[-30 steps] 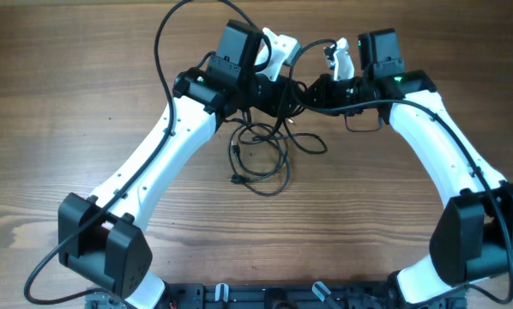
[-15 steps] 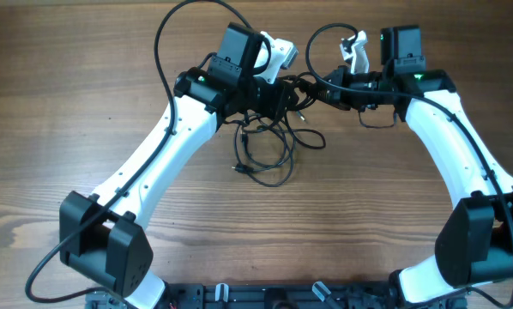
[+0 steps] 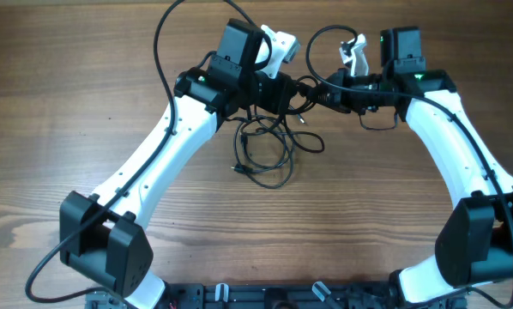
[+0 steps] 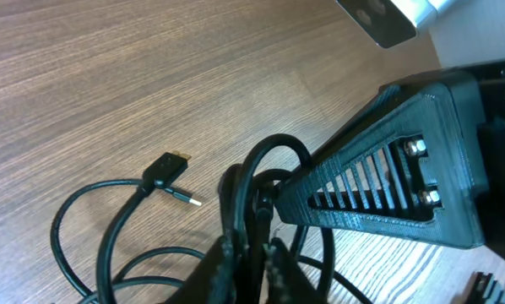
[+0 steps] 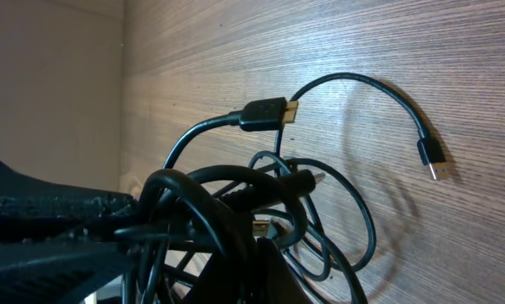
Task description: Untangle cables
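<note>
The cables point(image 3: 265, 148) are thin black cords in a loose tangle on the wood table, hanging down from between the two grippers. My left gripper point(image 3: 291, 91) is closing on several strands at the top of the tangle; in the left wrist view its fingertips point(image 4: 254, 263) close on the cords. My right gripper point(image 3: 319, 93) faces it closely and is shut on a bunch of the same cables point(image 5: 227, 211). A plug point(image 4: 165, 169) lies on the table. In the right wrist view a gold-tipped plug point(image 5: 265, 112) and a small plug end point(image 5: 431, 157) hang free.
The right gripper's black slotted finger point(image 4: 388, 190) fills the right of the left wrist view. Thick black arm wires point(image 3: 166, 34) arch over the back of the table. The arm bases point(image 3: 106, 249) stand at the front corners.
My right gripper has pulled right and back, away from the left one, with cable in it. The tangle has been drawn up slightly toward the grippers. The left arm has barely moved.
</note>
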Robot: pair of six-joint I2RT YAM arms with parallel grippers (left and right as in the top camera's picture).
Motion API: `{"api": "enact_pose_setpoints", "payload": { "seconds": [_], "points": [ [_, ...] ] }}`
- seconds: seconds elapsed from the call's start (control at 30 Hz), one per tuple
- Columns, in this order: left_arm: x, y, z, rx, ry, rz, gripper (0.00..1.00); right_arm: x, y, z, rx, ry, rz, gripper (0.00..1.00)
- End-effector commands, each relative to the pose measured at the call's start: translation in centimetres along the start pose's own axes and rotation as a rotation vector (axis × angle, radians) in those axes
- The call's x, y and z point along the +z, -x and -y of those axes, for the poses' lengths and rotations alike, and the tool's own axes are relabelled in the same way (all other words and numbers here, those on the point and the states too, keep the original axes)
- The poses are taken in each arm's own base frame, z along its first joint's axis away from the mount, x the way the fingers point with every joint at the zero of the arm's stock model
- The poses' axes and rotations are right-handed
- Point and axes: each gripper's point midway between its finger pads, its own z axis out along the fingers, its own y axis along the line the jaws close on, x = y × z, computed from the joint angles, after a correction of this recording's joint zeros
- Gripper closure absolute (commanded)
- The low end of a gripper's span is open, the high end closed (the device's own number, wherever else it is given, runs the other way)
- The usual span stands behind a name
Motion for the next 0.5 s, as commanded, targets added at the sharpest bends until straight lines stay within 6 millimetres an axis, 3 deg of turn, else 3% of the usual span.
{"api": "enact_pose_setpoints", "payload": {
  "seconds": [0.0, 0.03, 0.2, 0.33, 0.47],
  "points": [
    [0.6, -0.3, 0.7, 0.009, -0.007, -0.018, 0.91, -0.8, 0.0, -1.5, -0.045, 0.034, 0.012, 0.96],
    [0.6, -0.3, 0.7, 0.010, -0.007, -0.019, 0.96, -0.8, -0.1, -1.6, -0.044, 0.038, 0.010, 0.96],
    [0.5, 0.0, 0.3, 0.008, 0.005, -0.008, 0.96, -0.8, -0.1, -1.2, -0.032, 0.013, 0.011, 0.96],
    [0.3, 0.3, 0.0, -0.033, 0.010, 0.005, 0.96, -0.6, 0.3, 1.4, 0.049, -0.109, 0.040, 0.96],
    [-0.5, 0.8, -0.9, -0.074, 0.024, 0.025, 0.96, 1.1, 0.1, 3.7, 0.119, -0.131, -0.001, 0.96]
  ]
}}
